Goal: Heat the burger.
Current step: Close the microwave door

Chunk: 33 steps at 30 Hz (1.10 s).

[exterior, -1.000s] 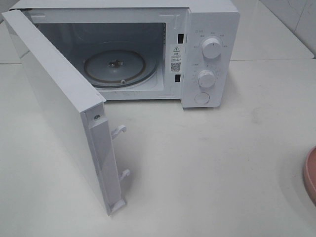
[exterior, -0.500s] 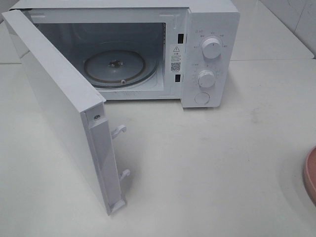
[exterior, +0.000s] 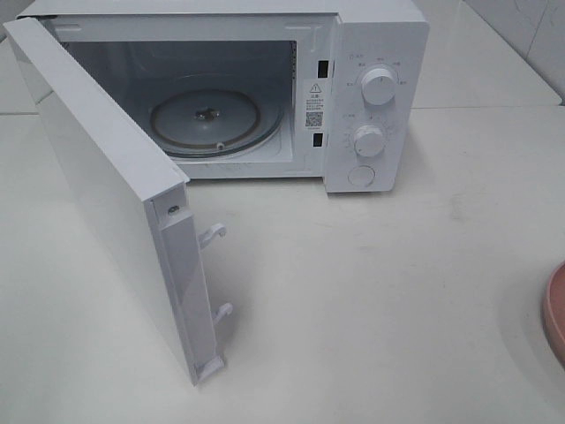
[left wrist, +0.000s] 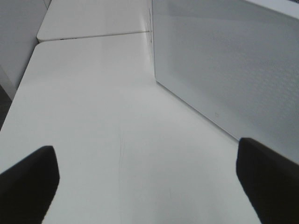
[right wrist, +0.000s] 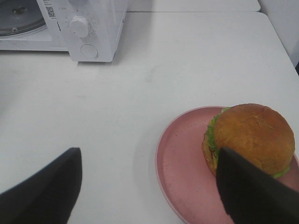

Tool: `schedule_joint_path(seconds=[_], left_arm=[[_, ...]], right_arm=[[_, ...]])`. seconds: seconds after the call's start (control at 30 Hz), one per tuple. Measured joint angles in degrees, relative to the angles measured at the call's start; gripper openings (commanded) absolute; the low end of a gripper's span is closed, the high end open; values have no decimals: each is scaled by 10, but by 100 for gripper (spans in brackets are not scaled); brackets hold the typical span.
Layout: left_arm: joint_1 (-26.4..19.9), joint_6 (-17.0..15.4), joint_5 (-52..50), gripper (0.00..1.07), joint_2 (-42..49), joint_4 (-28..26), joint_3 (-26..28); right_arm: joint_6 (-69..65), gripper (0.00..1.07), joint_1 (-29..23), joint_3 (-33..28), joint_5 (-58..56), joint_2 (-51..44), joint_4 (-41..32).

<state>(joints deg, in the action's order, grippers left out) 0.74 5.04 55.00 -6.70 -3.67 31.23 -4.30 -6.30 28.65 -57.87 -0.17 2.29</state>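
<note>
The burger, with a golden-brown bun and a green lettuce frill, sits on a round pink plate in the right wrist view. My right gripper hovers open just short of the plate, and one dark finger overlaps the burger's near side. In the exterior high view the burger is out of frame and only the plate's rim shows at the right edge. My left gripper is open over bare table beside the microwave door's outer face. Neither gripper shows in the exterior high view.
The white microwave stands at the back with its door swung wide open toward the front left. Its glass turntable holds nothing. Two knobs and a button are on its right panel. White table lies between microwave and plate.
</note>
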Motion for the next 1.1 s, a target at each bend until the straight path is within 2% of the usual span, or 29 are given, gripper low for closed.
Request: schedule_joint_path(seconds=[0.03, 0.07, 0.13, 0.17, 0.23, 0.27, 0.3, 0.4, 0.47, 0.6, 0.77, 0.83, 0.87, 0.9, 1.03, 1.1], left_arm=[[0, 0, -9, 78, -10, 0, 0], [0, 0, -9, 78, -10, 0, 0], [0, 0, -46, 54, -61, 0, 0], [0, 0, -46, 54, -61, 0, 0], [0, 0, -68, 40, -97, 0, 1], [0, 0, -68, 40, -97, 0, 1], [0, 0, -77, 32, -121, -1, 1], [0, 0, -81, 29, -136, -1, 1], [0, 0, -114, 3, -183, -4, -1], [0, 0, -146, 0, -218, -7, -9], [0, 0, -240, 0, -261, -14, -37], [0, 0, -320, 0, -281, -17, -61], [0, 0, -320, 0, -281, -17, -61], [0, 1, -381, 0, -297, -18, -79], [0, 2, -458, 0, -321, -18, -104], [0, 2, -531, 0, -349, -18, -127]], right_arm=[[0, 76, 0, 0, 0, 0, 0], [0, 76, 0, 0, 0, 0, 0], [0, 76, 0, 0, 0, 0, 0], [0, 76, 0, 0, 0, 0, 0], [0, 76, 0, 0, 0, 0, 0], [0, 76, 0, 0, 0, 0, 0], [0, 76, 0, 0, 0, 0, 0], [0, 76, 0, 0, 0, 0, 0], [0, 76, 0, 0, 0, 0, 0], [0, 76, 0, 0, 0, 0, 0], [0, 76, 0, 0, 0, 0, 0], [0, 76, 0, 0, 0, 0, 0], [0, 76, 0, 0, 0, 0, 0], [0, 76, 0, 0, 0, 0, 0], [0, 76, 0, 0, 1, 0, 0], [0, 76, 0, 0, 1, 0, 0]])
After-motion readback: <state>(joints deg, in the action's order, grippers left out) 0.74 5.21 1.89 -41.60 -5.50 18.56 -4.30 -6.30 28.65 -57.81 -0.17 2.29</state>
